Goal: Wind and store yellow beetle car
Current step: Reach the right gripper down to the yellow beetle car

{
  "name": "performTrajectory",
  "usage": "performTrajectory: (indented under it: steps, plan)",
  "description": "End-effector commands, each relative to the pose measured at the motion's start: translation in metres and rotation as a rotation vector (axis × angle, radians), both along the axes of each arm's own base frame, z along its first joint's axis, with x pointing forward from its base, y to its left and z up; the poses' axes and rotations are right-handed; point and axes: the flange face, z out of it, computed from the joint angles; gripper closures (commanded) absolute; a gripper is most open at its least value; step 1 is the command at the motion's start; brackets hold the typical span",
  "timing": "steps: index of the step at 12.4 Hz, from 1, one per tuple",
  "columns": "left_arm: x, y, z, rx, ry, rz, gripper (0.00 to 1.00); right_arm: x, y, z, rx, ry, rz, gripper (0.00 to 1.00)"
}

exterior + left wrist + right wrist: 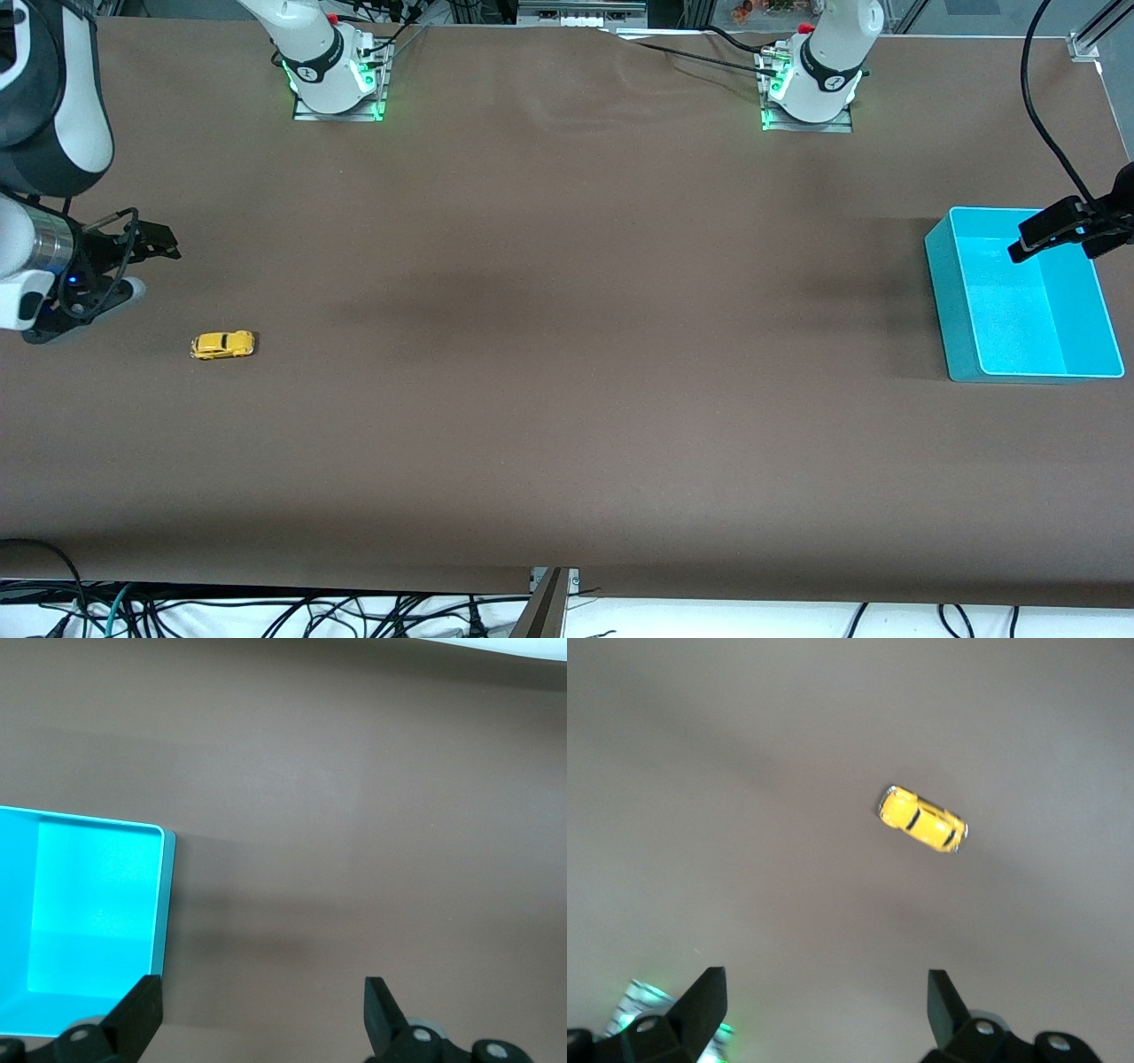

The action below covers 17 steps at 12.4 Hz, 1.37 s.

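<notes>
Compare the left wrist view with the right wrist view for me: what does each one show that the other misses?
Only the left wrist view shows the teal bin, empty as far as it is visible, with the open left gripper over the table beside it. Only the right wrist view shows the yellow beetle car, on its wheels on the table, apart from the open right gripper, plus a green glow near one fingertip. Both share the brown table and a pair of spread black fingers holding nothing.

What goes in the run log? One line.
car: on table, untouched | bin: empty | left hand: open, over table beside bin | right hand: open, above table
</notes>
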Motion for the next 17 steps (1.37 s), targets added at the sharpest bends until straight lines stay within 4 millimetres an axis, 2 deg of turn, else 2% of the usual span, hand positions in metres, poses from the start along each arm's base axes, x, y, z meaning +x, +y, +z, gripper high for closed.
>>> performTrajectory:
  steps: [1, 3, 8, 10, 13, 15, 17]
  plan:
    - [0.0, 0.001, 0.004, -0.004, -0.013, -0.014, 0.0, 0.017, -0.018, -0.052, 0.076, 0.029, 0.267, 0.0]
    - [0.0, 0.001, 0.004, -0.004, -0.013, -0.014, 0.0, 0.021, -0.026, -0.091, 0.123, 0.026, 0.415, 0.0]
    - [0.0, 0.001, 0.004, -0.003, -0.014, -0.014, 0.0, 0.015, -0.028, -0.152, 0.178, 0.003, 0.741, 0.0]
    - [0.0, 0.001, 0.004, -0.003, -0.015, -0.014, 0.0, 0.015, -0.031, -0.172, 0.195, -0.002, 0.838, 0.0]
    - [0.0, 0.001, 0.004, -0.003, -0.016, -0.014, 0.0, 0.003, -0.057, -0.207, 0.219, -0.048, 0.974, 0.0]
    - [0.0, 0.001, 0.004, -0.003, -0.016, -0.014, 0.0, 0.005, -0.065, -0.219, 0.223, -0.063, 1.047, 0.0]
    - [0.0, 0.001, 0.003, -0.004, -0.015, -0.014, 0.0, 0.003, -0.073, -0.228, 0.228, -0.06, 1.047, 0.0]
